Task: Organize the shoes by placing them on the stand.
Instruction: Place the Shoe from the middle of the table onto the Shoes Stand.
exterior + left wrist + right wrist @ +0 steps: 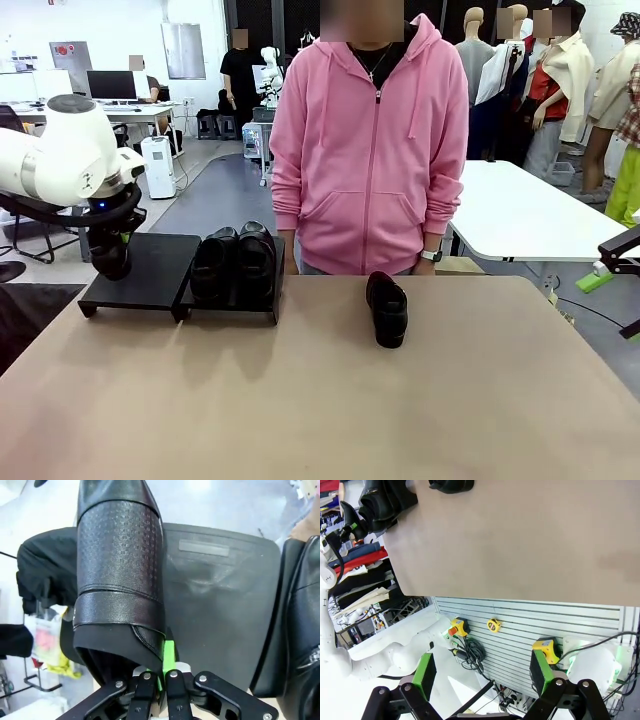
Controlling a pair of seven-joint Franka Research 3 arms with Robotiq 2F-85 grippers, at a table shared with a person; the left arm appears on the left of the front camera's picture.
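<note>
Black shoe (120, 565) (rim clamped) points along left fingers (169, 654).

Tan table (300, 400), bare wood-tone top. Person in pink zip hoodie (370, 150), standing at far edge. White table (520, 210), behind right. White floor unit (158, 166); monitor (111, 84). Slatted wall panel (570, 625) bearing yellow tape measure (493, 625).

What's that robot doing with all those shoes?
It is putting shoes on the stand. Its left gripper is shut on one shoe, over the left platform. Two shoes sit on the right platform, and a fourth shoe lies on the table. The right gripper is open. A person stands across the table.
</note>
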